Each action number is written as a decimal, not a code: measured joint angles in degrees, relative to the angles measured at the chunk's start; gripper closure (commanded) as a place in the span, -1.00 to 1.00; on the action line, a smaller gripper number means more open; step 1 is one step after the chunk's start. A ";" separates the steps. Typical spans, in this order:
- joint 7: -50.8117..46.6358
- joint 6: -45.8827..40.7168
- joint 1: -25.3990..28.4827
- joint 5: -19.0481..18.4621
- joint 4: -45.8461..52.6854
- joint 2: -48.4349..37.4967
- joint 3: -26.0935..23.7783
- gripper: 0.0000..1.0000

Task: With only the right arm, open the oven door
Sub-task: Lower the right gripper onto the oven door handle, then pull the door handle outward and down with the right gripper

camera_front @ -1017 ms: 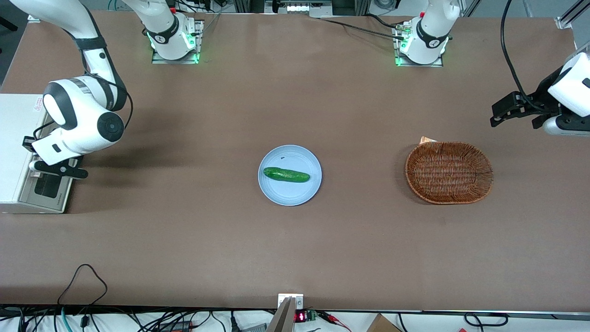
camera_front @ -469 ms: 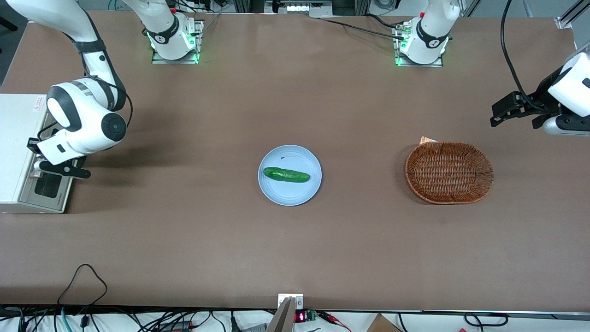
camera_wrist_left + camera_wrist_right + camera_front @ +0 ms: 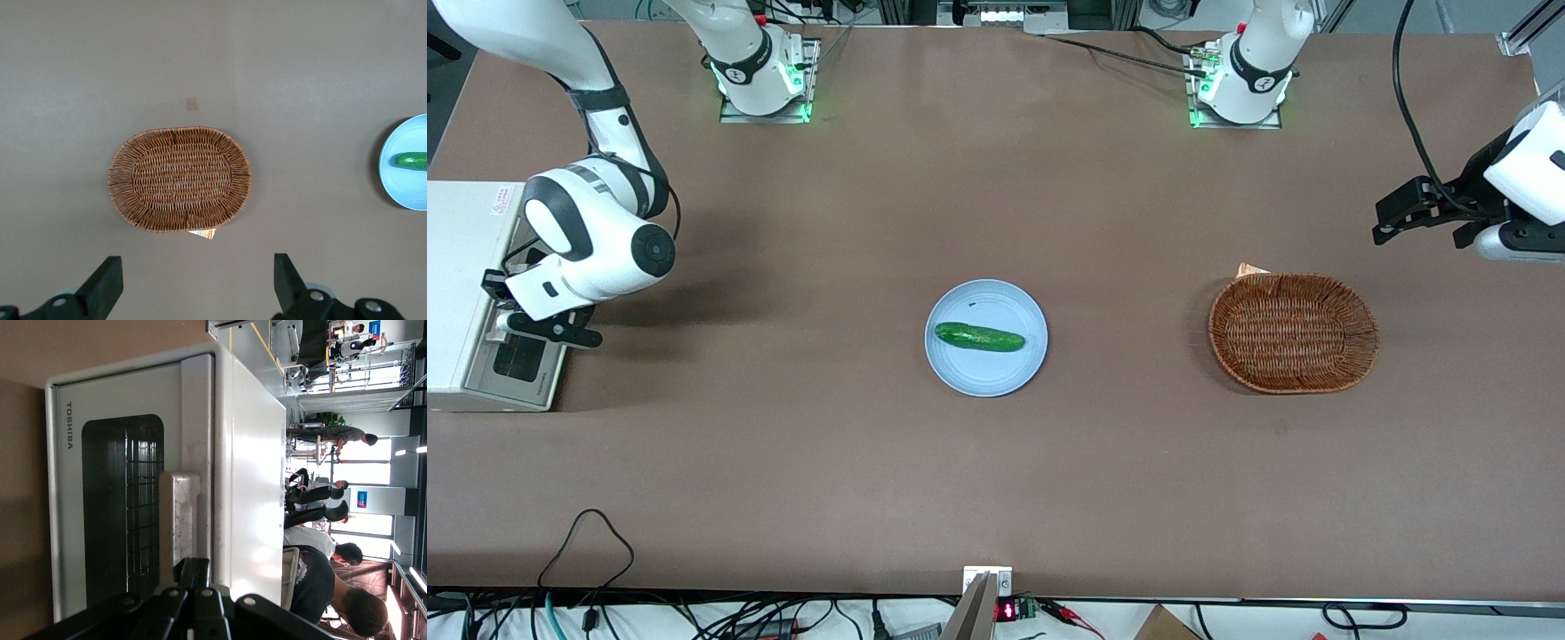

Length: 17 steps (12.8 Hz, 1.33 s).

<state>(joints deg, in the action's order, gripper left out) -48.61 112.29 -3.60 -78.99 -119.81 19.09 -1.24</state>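
Observation:
The cream-white oven (image 3: 458, 258) stands at the working arm's end of the table. Its oven door (image 3: 523, 372), silver-framed with dark glass, looks closed against the body. In the right wrist view the dark window (image 3: 123, 513) shows the wire rack through it, and the silver bar handle (image 3: 179, 513) runs along the door's upper edge. My right arm (image 3: 591, 236) reaches over the oven's front. The gripper (image 3: 200, 572) is shut, its black tip tucked against the handle's end, between the bar and the door frame. It is partly hidden under the wrist (image 3: 538, 293) in the front view.
A light-blue plate (image 3: 985, 369) with a green cucumber (image 3: 978, 337) lies mid-table. A brown wicker basket (image 3: 1294, 333) sits toward the parked arm's end, over a small orange-and-white scrap (image 3: 202, 234). Cables run along the table edge nearest the front camera.
My right arm's wrist and gripper have sunk a little at the oven's front. The door has not visibly moved.

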 measured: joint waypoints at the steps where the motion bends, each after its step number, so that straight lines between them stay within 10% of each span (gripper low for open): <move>1: -0.16 0.00 0.00 0.00 0.00 0.00 -0.01 0.99; 17: -0.14 6.85 1.44 7.41 -1.02 -0.82 -1.92 0.99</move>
<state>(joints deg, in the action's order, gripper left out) -48.75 119.14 -2.16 -71.57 -120.82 18.27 -3.16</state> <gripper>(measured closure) 0.991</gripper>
